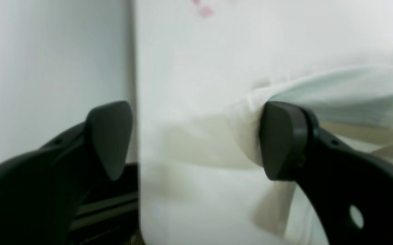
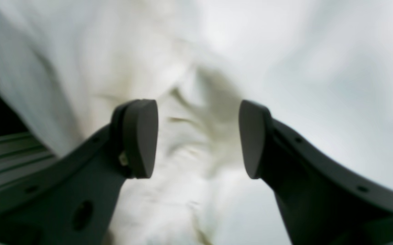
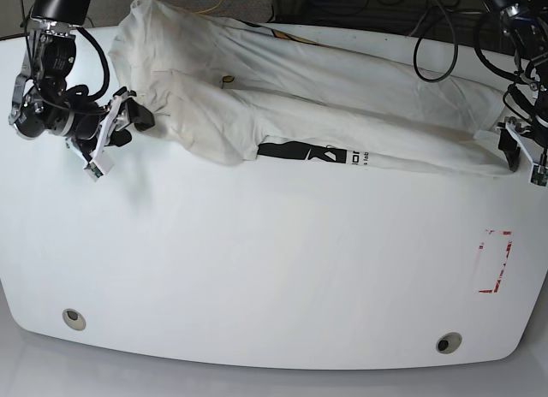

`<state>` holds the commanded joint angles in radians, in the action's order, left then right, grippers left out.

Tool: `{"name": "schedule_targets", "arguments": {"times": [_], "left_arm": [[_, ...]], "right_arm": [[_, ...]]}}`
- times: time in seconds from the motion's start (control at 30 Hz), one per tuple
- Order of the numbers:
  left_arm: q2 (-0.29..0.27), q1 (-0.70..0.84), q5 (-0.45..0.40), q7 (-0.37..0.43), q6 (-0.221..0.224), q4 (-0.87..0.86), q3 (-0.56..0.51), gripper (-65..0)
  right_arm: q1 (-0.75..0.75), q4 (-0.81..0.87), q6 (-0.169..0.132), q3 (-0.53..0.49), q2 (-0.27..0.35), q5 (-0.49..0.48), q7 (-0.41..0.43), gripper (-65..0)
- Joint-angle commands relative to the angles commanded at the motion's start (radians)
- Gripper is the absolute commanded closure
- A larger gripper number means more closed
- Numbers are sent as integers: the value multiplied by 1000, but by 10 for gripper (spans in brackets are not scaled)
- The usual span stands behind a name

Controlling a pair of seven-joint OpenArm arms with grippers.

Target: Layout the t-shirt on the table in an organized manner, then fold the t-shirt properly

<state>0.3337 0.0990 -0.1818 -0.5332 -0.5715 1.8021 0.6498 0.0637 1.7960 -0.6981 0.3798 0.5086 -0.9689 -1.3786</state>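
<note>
The off-white t-shirt (image 3: pixel 282 97) lies stretched in a crumpled band along the back of the white table (image 3: pixel 257 269), with a strip of black print showing at its front fold. At the shirt's left end, my right gripper (image 3: pixel 127 121) is open. In its wrist view, bunched cloth (image 2: pixel 196 112) sits between and beyond the fingers of that gripper (image 2: pixel 196 139). My left gripper (image 3: pixel 522 153) is at the shirt's right end. It is also open (image 1: pixel 196 143), and its right finger (image 1: pixel 281 139) touches a fold of the shirt (image 1: pixel 336 92).
A red tape rectangle (image 3: pixel 495 260) marks the table's front right and shows as a pink blur (image 1: pixel 205 10) in the left wrist view. Two metal grommets (image 3: pixel 74 318) (image 3: pixel 443 342) sit near the front edge. Cables hang behind the table. The table's side edge (image 1: pixel 136 102) runs beside my left gripper.
</note>
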Motion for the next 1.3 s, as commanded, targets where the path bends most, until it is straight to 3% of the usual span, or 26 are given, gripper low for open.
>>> {"name": "schedule_targets", "arguments": {"times": [0.3,0.47,0.77,0.9,1.13,1.3], "left_arm": [[-83,-25,-2,63,0,2,-3,-535],[-83,-20,-6,68,0,2,2,-535],[-31,8,-3,68,2,0,57,-535],[-29,6,-2,69,0,0,52,-535],[-58,11,0,72,-2,2,-14,-532],[-107,51,-2,74,-2,26,-71,-444]], "right_arm": [[-6,87,0,-3,-121,92,81,-367],[-6,91,0,-3,-175,167,89,-367],[-2,91,0,-5,-190,170,89,-367],[-2,91,0,-5,-203,172,91,-367],[14,89,0,-5,-275,218,133,-367],[40,91,0,-6,-333,302,175,-367]]}}
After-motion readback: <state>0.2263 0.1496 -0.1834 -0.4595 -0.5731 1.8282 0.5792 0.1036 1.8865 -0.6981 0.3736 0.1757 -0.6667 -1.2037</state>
